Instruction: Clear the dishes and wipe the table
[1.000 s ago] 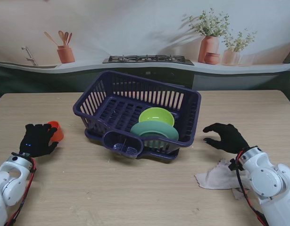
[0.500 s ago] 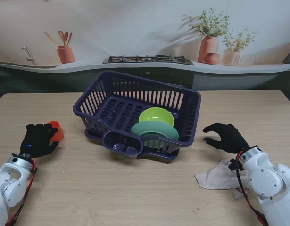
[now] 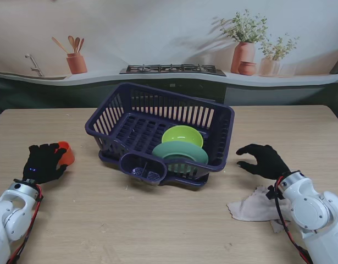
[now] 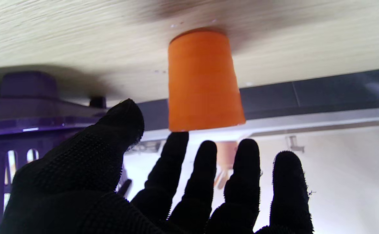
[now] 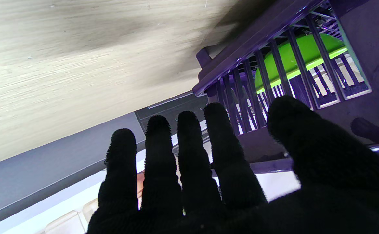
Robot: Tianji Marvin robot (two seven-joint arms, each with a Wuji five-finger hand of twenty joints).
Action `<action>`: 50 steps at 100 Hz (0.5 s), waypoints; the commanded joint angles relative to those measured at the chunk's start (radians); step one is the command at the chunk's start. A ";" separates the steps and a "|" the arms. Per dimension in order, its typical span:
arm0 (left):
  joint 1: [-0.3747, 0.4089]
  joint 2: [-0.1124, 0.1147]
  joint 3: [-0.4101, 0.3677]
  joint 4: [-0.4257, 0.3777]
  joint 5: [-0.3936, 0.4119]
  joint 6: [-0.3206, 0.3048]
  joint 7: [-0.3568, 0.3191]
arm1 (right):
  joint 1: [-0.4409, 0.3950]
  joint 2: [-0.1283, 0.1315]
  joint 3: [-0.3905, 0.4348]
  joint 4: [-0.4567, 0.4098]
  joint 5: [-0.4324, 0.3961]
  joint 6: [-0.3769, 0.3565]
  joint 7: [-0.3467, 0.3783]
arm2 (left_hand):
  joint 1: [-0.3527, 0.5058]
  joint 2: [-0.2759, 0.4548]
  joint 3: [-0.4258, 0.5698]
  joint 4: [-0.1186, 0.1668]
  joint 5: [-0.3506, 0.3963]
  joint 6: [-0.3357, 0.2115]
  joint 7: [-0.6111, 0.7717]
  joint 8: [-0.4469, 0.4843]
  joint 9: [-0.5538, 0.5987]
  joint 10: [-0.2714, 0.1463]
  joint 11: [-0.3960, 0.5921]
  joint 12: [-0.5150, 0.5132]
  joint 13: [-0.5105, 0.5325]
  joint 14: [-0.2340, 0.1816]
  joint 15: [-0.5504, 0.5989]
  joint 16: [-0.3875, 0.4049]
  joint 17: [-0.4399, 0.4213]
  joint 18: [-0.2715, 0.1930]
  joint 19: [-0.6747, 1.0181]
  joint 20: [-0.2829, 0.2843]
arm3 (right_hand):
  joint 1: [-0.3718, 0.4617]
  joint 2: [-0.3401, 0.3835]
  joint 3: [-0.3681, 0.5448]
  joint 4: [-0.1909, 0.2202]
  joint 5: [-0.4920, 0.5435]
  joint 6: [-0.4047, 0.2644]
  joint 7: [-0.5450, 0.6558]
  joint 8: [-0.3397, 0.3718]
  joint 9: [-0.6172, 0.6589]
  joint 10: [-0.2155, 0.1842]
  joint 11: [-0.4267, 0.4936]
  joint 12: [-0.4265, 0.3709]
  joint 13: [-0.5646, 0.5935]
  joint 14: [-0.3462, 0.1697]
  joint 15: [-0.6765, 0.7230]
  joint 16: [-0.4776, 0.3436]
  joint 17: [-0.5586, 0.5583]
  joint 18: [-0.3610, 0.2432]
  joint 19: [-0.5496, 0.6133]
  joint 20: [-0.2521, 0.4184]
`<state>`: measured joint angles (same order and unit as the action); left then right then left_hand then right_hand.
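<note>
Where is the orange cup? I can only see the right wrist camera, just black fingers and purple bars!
Observer: The orange cup stands on the table's left side, far from your view, right by the left hand.
Operator: Is that hand holding it?
Observer: No. In the left wrist view the cup stands upright beyond the spread fingertips, with nothing wrapped around it.
Operator: What's near my hand, then?
Observer: A crumpled cloth lies on the table nearer to me than the right hand, partly under the forearm.
Operator: What's in the purple thing?
Observer: The rack holds a lime bowl and a green plate.
</note>
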<state>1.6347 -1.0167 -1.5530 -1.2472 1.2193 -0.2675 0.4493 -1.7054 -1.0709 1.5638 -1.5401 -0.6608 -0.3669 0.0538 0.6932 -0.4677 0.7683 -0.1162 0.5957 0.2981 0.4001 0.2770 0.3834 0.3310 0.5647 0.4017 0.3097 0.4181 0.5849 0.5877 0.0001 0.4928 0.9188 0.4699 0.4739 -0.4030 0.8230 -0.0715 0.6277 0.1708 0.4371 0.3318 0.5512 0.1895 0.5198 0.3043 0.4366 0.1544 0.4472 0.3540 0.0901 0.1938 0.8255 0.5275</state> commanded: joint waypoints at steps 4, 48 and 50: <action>-0.006 -0.003 0.010 0.009 -0.004 0.013 -0.019 | -0.006 0.000 -0.001 -0.006 -0.001 0.000 0.014 | 0.049 0.002 0.028 0.026 0.009 0.016 -0.005 -0.004 -0.009 0.037 0.004 0.007 -0.008 0.016 0.012 -0.007 0.005 0.013 0.029 0.016 | -0.032 0.005 -0.001 0.020 -0.002 -0.004 0.006 -0.005 -0.018 -0.021 0.000 0.011 -0.023 -0.025 -0.017 -0.006 -0.014 -0.037 -0.012 0.011; -0.021 0.003 0.039 0.034 0.008 0.047 -0.021 | -0.005 0.000 0.001 -0.005 -0.001 -0.004 0.012 | 0.317 0.019 -0.103 -0.007 0.131 -0.002 0.082 0.020 0.169 0.074 0.034 0.023 0.147 0.087 0.121 0.019 0.121 0.078 0.134 0.095 | -0.034 0.006 -0.002 0.020 -0.002 -0.003 0.007 -0.004 -0.018 -0.021 0.000 0.011 -0.023 -0.026 -0.018 -0.005 -0.014 -0.035 -0.012 0.013; -0.022 0.003 0.040 0.035 0.009 0.047 -0.021 | -0.005 0.000 0.001 -0.005 -0.002 -0.005 0.011 | 0.328 0.018 -0.111 -0.007 0.136 -0.001 0.084 0.019 0.175 0.077 0.033 0.023 0.153 0.091 0.124 0.019 0.127 0.077 0.138 0.098 | -0.034 0.006 -0.002 0.020 -0.002 -0.003 0.007 -0.004 -0.018 -0.021 0.000 0.011 -0.023 -0.026 -0.018 -0.005 -0.014 -0.033 -0.012 0.013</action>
<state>1.6168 -1.0156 -1.5169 -1.2149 1.2266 -0.2250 0.4403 -1.7057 -1.0711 1.5644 -1.5404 -0.6604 -0.3672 0.0532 0.9438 -0.4620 0.6828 -0.1180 0.6926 0.2945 0.4672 0.2918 0.5424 0.3678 0.6043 0.4041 0.4423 0.4721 0.6969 0.5985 0.1134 0.5328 1.0178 0.5404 0.4618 -0.4030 0.8235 -0.0715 0.6277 0.1708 0.4380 0.3318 0.5512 0.1893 0.5198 0.3043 0.4366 0.1540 0.4472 0.3540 0.0901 0.1938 0.8255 0.5278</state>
